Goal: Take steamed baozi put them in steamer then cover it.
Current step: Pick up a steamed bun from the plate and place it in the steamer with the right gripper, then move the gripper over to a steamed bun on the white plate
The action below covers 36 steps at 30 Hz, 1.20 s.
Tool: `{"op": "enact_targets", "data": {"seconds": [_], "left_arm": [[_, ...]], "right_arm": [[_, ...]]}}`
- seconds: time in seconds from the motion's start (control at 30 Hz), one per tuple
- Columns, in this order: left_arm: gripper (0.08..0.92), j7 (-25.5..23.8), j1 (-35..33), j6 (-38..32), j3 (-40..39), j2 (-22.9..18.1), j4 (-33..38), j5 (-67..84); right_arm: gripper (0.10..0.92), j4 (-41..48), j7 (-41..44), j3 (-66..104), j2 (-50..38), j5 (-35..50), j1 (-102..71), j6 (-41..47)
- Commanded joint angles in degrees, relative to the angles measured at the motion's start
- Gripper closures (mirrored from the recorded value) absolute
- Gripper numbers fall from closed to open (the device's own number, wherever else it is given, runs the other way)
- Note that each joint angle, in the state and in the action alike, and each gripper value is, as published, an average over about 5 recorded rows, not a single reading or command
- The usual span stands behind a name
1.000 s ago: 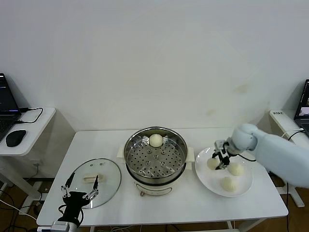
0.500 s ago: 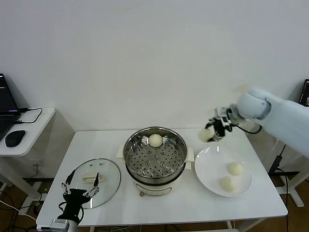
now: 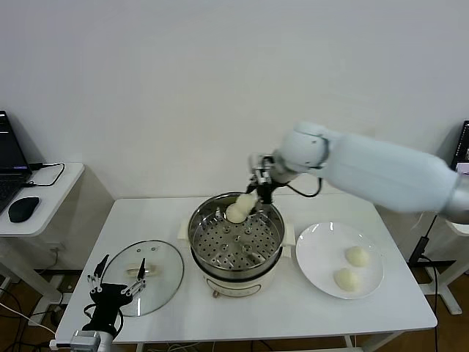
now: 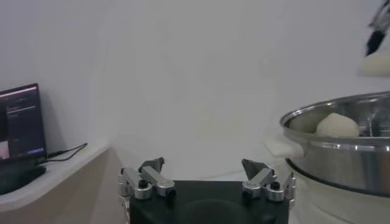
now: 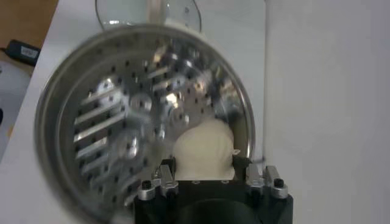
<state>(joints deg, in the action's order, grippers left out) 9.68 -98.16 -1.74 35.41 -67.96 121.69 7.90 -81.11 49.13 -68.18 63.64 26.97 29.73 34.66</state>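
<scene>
**Second bun held over the steamer's back rim**

Head view: right gripper [image 3: 251, 199] holds a baozi [image 3: 244, 202] at the far edge of the steamer [image 3: 236, 236], directly over or touching the bun already in the basket [image 3: 234, 213]; can't separate the two cleanly. Two more buns [image 3: 356, 256] [image 3: 344, 278] wait on the white plate [image 3: 315, 253], right side of the tabletop [image 3: 293, 308]. Glass lid [image 3: 143, 267] lies flat to the left. Left gripper [image 3: 116, 282] hovers high at the lid's near edge, spread wide, holding nothing.

Left wrist view: left gripper [image 4: 206, 176] wide, nothing between its fingers. Steamer wall [image 4: 341, 152] beyond; one bun [image 4: 337, 125] shows above the rim.

Right wrist view: carried bun [image 5: 204, 150] pinched side-on at its widest part, above the perforated floor [image 5: 131, 131].

Handling, judged: light, soft dough, likely to dent under a hard squeeze and may cling to the fingers on release. A light side grip at mid-height seems right.
</scene>
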Motion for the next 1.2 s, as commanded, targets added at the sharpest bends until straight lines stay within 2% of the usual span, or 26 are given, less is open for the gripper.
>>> {"op": "enact_targets", "data": {"seconds": [0.03,0.57,0.67,0.73,0.93,1.2], "left_arm": [[0.177,-0.03,0.0,-0.01,0.21,0.05,0.03,0.08],[0.177,-0.12,0.9,-0.09,-0.12,0.37,-0.74,0.61],[0.177,-0.12,0.91,-0.11,-0.13,0.44,-0.93,0.61],[0.177,-0.12,0.89,-0.11,-0.12,0.47,-0.97,0.62],[0.177,-0.13,0.75,-0.04,-0.08,0.54,-0.85,0.61],[0.177,-0.17,0.46,0.36,0.37,1.38,-0.34,1.02]], "right_arm": [[0.44,4.83,-2.39,-1.66,10.55,2.82,-2.5,4.23],[0.435,9.2,-4.63,-1.41,13.4,0.4,-8.06,5.92],[0.401,9.4,-4.75,-0.98,13.29,0.26,-8.25,5.93],[0.35,8.88,-4.09,-0.84,12.63,0.17,-7.64,5.95],[0.217,4.47,1.89,-0.57,6.49,-0.28,-1.82,5.23],[0.203,-3.77,11.86,-1.04,-9.08,-5.23,7.59,-0.79]]}}
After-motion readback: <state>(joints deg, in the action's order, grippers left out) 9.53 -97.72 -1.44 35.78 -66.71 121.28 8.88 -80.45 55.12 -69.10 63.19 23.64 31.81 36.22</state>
